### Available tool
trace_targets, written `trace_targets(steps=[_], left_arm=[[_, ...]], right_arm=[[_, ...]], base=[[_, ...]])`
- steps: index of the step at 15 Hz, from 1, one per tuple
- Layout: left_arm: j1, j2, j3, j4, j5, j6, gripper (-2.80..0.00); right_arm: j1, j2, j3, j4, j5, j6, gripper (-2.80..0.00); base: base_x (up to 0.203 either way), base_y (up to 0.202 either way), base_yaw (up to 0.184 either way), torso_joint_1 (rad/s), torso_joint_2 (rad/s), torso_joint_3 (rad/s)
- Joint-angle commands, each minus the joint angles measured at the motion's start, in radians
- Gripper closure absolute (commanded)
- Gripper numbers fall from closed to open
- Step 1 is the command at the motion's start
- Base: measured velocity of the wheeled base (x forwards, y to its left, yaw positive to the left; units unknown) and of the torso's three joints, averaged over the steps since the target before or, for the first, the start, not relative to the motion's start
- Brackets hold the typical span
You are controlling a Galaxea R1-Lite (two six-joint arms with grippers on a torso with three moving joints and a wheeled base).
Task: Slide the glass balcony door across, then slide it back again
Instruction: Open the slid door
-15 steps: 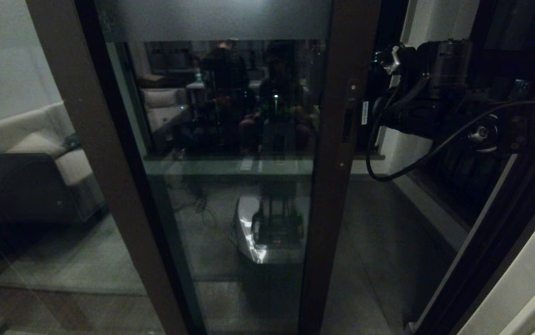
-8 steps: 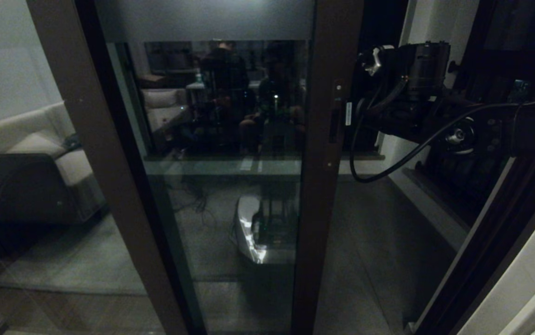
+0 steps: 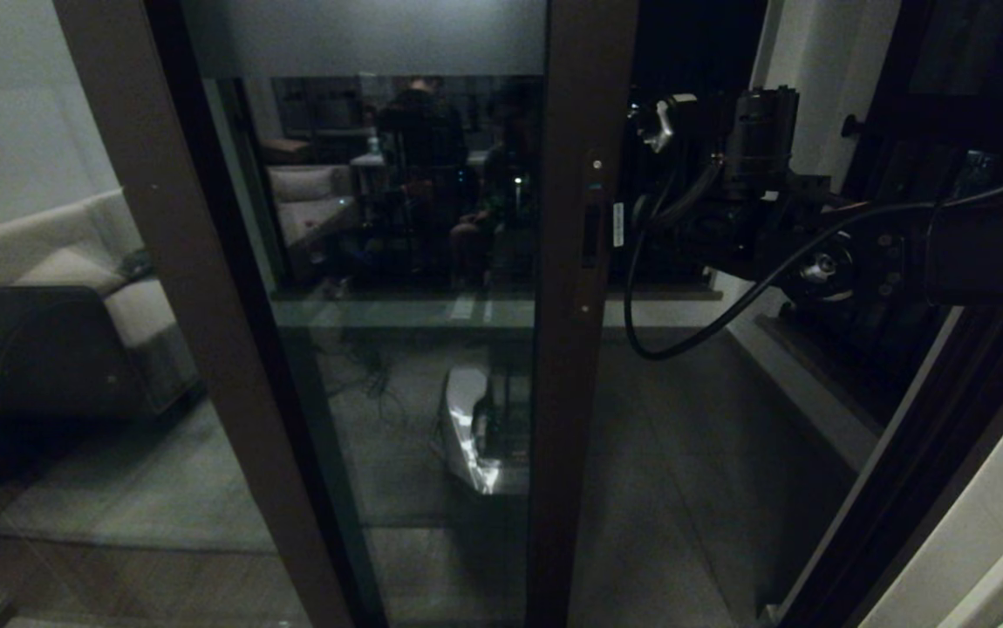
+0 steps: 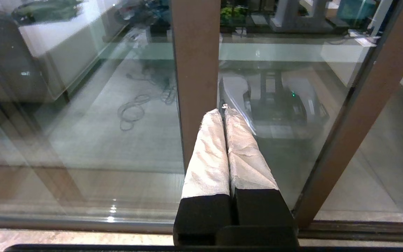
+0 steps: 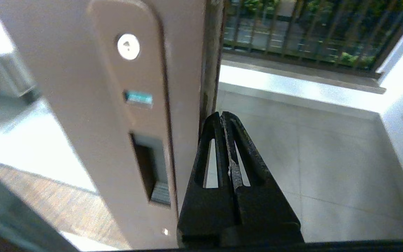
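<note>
Right wrist view puts the right gripper point(image 5: 222, 117) with its jaws pressed together and holding nothing, their tips against the edge of the glass balcony door point(image 5: 93, 105), just beside the recessed handle point(image 5: 150, 171). From the head view the door's stile point(image 3: 576, 305) stands just in front of these jaws, with an open gap and bare balcony floor point(image 3: 693, 453) on their far side — so the first slide looks partly done, not finished. The return slide is, I judge, wholly left. The left gripper point(image 4: 224, 113) hangs idle, jaws closed and empty, close to a brown frame post point(image 4: 196, 77) low down by the track.

Hard to make out: the contact itself is hidden behind the arm in the head view, the door's travel limit is cut off, and reflections muddle which pane is which.
</note>
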Motion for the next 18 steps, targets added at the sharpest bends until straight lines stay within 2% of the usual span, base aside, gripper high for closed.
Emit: trace_targets(steps=[1, 6, 10, 13, 16, 17, 18], left_arm=[[0.0, 0.0, 0.002, 0.0, 0.0, 0.0, 0.0], [0.0, 0.0, 0.002, 0.0, 0.0, 0.0, 0.0], [0.0, 0.0, 0.002, 0.0, 0.0, 0.0, 0.0], [0.0, 0.0, 0.002, 0.0, 0.0, 0.0, 0.0], [0.0, 0.0, 0.002, 0.0, 0.0, 0.0, 0.0], [0.0, 0.0, 0.002, 0.0, 0.0, 0.0, 0.0], [0.0, 0.0, 0.002, 0.0, 0.0, 0.0, 0.0]], right_arm=[[-0.001, -0.055, 0.03, 0.0, -0.007, 0.0, 0.0], [-0.001, -0.257, 0.213, 0.004, -0.013, -0.002, 0.0], [-0.001, -0.53, 0.424, 0.041, -0.105, -0.012, 0.0], [-0.001, -0.811, 0.559, 0.135, -0.214, -0.061, 0.0], [-0.016, -1.105, 0.623, 0.273, -0.327, -0.141, 0.0], [-0.048, -1.199, 0.632, 0.331, -0.345, -0.168, 0.0], [-0.124, -1.298, 0.639, 0.402, -0.358, -0.194, 0.0]], base=[[0.0, 0.0, 0.0, 0.0, 0.0, 0.0], [0.0, 0.0, 0.0, 0.0, 0.0, 0.0], [0.0, 0.0, 0.0, 0.0, 0.0, 0.0], [0.0, 0.0, 0.0, 0.0, 0.0, 0.0], [0.0, 0.0, 0.0, 0.0, 0.0, 0.0], [0.0, 0.0, 0.0, 0.0, 0.0, 0.0], [0.0, 0.0, 0.0, 0.0, 0.0, 0.0]])
